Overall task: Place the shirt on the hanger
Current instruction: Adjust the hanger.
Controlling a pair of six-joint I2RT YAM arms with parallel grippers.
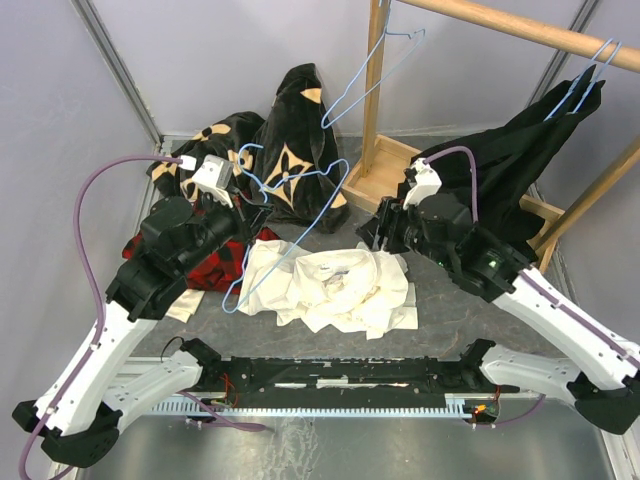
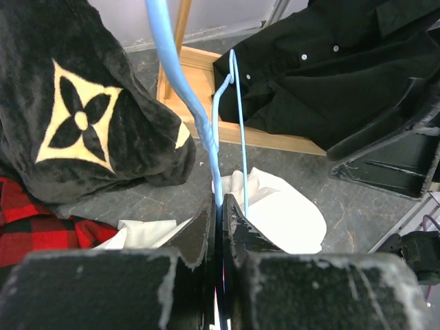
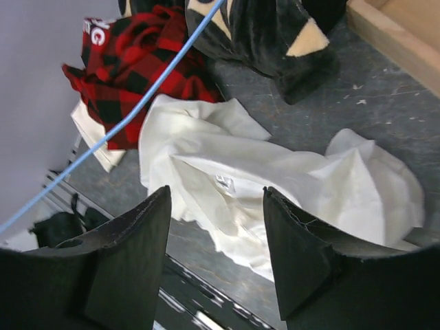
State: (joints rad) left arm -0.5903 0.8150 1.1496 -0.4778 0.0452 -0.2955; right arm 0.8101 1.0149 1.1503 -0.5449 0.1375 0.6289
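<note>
The white shirt (image 1: pixel 335 285) lies crumpled on the table between the two arms. My left gripper (image 1: pixel 248 212) is shut on the light-blue wire hanger (image 1: pixel 228 300) and holds it over the shirt's left side. In the left wrist view the hanger wire (image 2: pixel 206 130) runs up from between the closed fingers of the gripper (image 2: pixel 221 203), with the shirt (image 2: pixel 289 206) just beyond. My right gripper (image 1: pixel 378 235) hovers open above the shirt's upper right part. The right wrist view shows nothing between the fingers of this gripper (image 3: pixel 216 196), the shirt (image 3: pixel 275 172) below them, and the hanger wire (image 3: pixel 137 103) crossing at the left.
A black garment with tan flowers (image 1: pixel 290 140) and a red-and-black plaid shirt (image 1: pixel 205 265) lie behind and left of the shirt. A wooden rack (image 1: pixel 375 160) at the back right carries a bare blue hanger (image 1: pixel 370 75) and a black shirt (image 1: pixel 520 140) on another hanger.
</note>
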